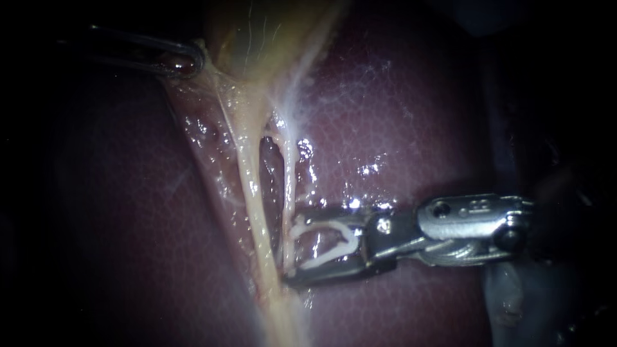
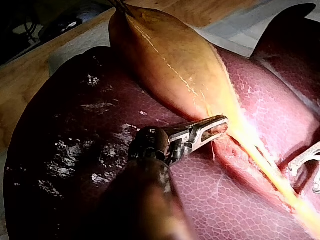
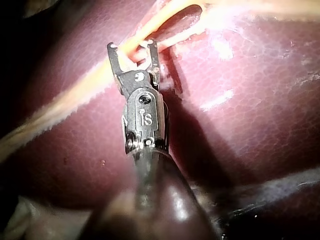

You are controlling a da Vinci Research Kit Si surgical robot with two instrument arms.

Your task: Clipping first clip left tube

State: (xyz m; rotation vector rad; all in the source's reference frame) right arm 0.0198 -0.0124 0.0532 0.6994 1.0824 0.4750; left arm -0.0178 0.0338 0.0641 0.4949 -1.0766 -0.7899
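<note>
Endoscope view: the left tube is seen as a thick yellowish strand, stretched down across the liver from the gallbladder. Just beside the left tube, on its right, a thin pale tube is drawn taut. The right instrument is held with its jaws apart and a white clip seated between them. The thin pale tube is straddled by the jaw tips, which stop just short of the left tube. Well above the left tube, the left instrument is clamped on the gallbladder.
</note>
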